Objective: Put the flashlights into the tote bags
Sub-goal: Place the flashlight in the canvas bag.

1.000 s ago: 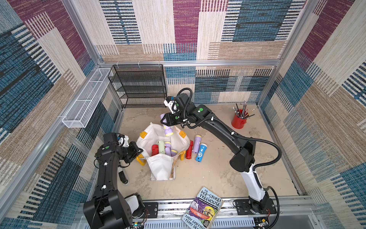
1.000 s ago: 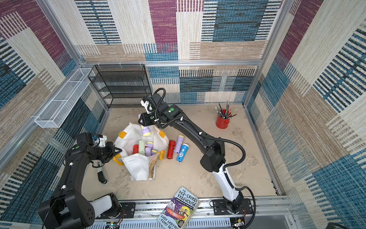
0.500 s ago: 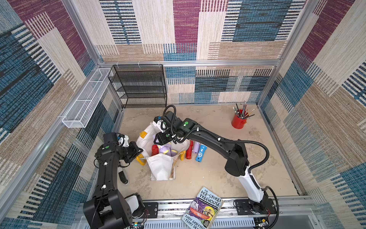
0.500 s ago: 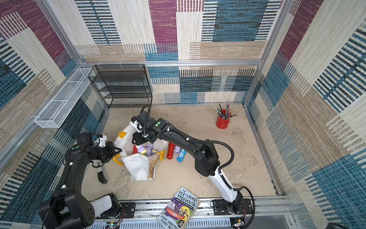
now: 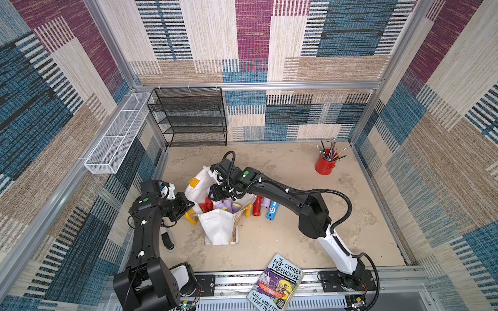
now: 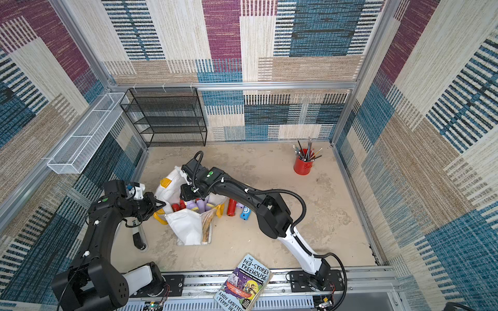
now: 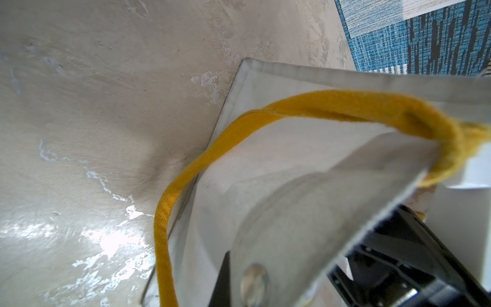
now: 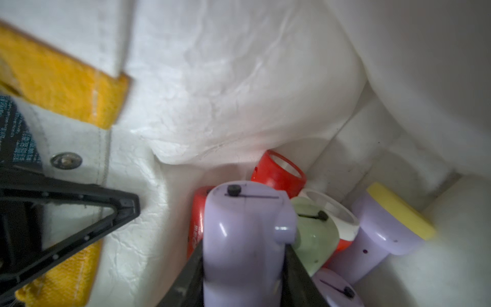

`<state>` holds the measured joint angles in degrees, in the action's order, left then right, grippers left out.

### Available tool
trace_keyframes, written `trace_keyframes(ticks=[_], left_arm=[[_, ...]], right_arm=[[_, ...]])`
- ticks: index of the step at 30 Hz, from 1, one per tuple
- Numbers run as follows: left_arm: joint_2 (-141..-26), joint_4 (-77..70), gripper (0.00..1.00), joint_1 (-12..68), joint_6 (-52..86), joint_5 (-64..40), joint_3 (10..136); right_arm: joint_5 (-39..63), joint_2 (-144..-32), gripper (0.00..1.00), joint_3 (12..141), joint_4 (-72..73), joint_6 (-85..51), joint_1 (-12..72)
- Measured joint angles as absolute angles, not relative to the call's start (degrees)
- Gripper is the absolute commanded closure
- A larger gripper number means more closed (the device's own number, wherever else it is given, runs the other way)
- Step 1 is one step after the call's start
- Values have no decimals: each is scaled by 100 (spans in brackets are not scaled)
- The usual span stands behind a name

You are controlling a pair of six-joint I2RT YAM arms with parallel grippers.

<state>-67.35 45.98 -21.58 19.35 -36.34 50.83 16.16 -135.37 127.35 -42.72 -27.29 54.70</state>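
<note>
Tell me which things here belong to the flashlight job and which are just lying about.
Job: white tote bag, held lilac flashlight, flashlights inside the bag, three flashlights beside it.
Lying about: book, red pencil cup, black mesh rack, white wire basket.

Bag mouth is crowded: your right gripper [image 8: 245, 265], closed round a lilac flashlight [image 8: 239, 226], has the tote bag [image 5: 217, 229] wall close beside and piled flashlights [image 8: 279, 172] underneath. Left gripper [image 5: 190, 205] clamps the rim. Floor [image 5: 283, 167] toward the red cup [image 5: 324, 164] is open past three loose flashlights [image 5: 257, 206].
</note>
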Motion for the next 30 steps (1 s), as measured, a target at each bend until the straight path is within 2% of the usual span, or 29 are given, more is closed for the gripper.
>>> trace_keyframes(ticks=[8,16,30], left_arm=[[-6733,4578,100,-2156,1935,-3640,5083],[-6733,4582,100,-2156,1935,-3640,5083],[-6733,4582,100,-2156,1938,-3638,5083]], right_arm=[[1234,-13729,45,12696,-4580,-2945,5463],[1046,-13622,35,12704,-4899,-2899,5463],[1243,-13159,25,13393,-5120,-2202,5461]])
